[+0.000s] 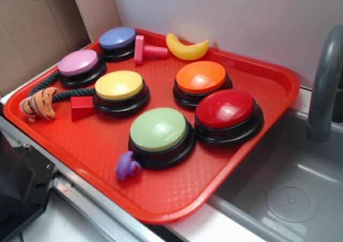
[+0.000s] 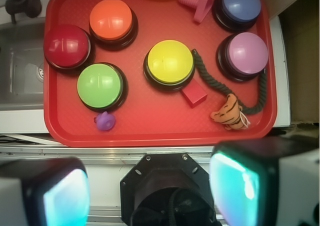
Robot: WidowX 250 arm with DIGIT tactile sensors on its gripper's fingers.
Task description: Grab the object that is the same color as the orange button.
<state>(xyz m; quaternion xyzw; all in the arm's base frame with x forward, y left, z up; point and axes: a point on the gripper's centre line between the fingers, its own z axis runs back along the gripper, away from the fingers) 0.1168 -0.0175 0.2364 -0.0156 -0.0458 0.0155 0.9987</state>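
The small orange striped plush tiger lies at the tray's left corner on the end of a dark green rope. In the wrist view the tiger is at the tray's lower right, with the rope looping past the pink button. The orange button stands toward the back right; it also shows in the wrist view. My gripper is open and empty, its teal pads wide apart, high above the robot base and off the tray's near edge.
A red tray holds yellow, green, red, pink and blue buttons, a red block, a yellow banana, a pink screw and a purple toy. A sink with a faucet is on the right.
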